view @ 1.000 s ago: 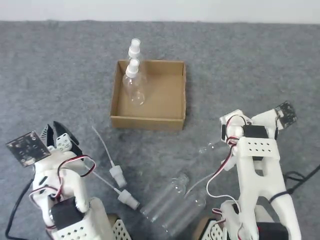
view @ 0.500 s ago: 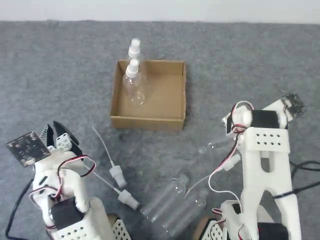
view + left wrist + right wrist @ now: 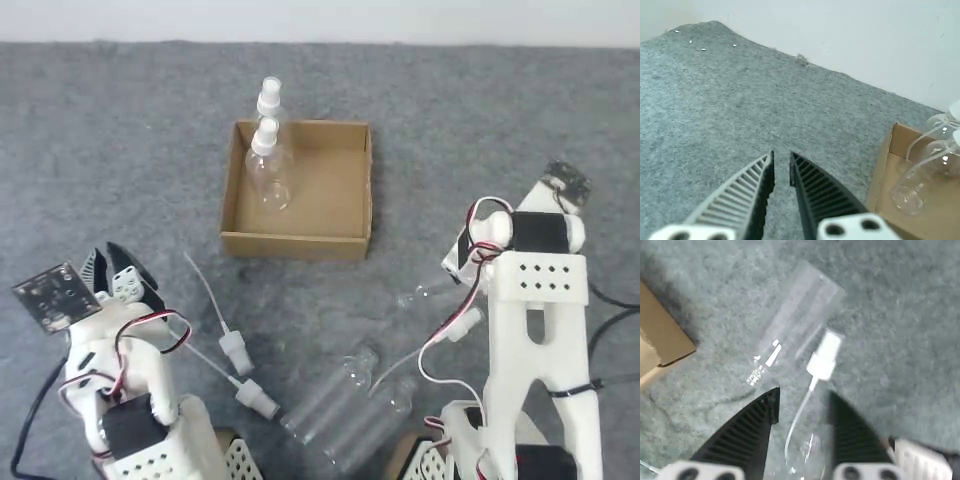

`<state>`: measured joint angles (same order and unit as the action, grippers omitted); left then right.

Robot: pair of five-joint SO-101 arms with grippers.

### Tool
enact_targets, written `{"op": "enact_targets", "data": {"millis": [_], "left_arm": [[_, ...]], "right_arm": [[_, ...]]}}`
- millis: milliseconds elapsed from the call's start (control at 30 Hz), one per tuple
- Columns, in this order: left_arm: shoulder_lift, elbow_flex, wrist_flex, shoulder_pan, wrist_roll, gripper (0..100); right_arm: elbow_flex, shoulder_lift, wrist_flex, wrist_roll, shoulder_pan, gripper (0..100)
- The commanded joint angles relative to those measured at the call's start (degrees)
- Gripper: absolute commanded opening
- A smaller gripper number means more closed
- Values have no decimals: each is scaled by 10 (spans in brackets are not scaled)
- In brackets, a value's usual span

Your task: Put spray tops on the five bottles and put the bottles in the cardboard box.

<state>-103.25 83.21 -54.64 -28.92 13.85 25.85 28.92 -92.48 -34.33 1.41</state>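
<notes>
1. Though only partly open, grips nothing (right pincer); hangs low over grey carpet.
2. Just beyond that pincer's tips: loose spray top, white head farthest out, with thin tube trailing back through the gap between the jaws. Cannot tell whether touching either jaw.
3. Right beside that spray top, also just past the tips: clear bare bottle, lying on its side, with open neck turned towards the pincer.
4. Left pincer: parted by a narrow slit only, clamped on nothing, touching nothing, poised above carpet.
5. Well ahead of left pincer and off to its inner side: open-topped cardboard box, farther out than either pincer.
6. Inside box, in the far corner on left pincer's side: capped bottle with spray top on.
7. At the far rim by that same corner: second capped bottle. Cannot tell whether inside or just behind the wall.
8. Between the two arms, nearer than the box: two uncapped bottles lying side by side.
9. Just beside these, towards left pincer: two more spray tops, loose on carpet, with long tubes pointing outward.
</notes>
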Motion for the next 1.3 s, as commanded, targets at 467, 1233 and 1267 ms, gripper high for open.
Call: {"op": "enact_targets", "data": {"millis": [467,1233,1267], "left_arm": [[-12,-1,23,-3,2,48],[-12,-1,23,-3,2,48],[-12,-1,23,-3,2,48]], "right_arm": [[-36,22,11,267,44,35],[-32,22,8,822,50,6],[-32,22,9,836,50,6]]}}
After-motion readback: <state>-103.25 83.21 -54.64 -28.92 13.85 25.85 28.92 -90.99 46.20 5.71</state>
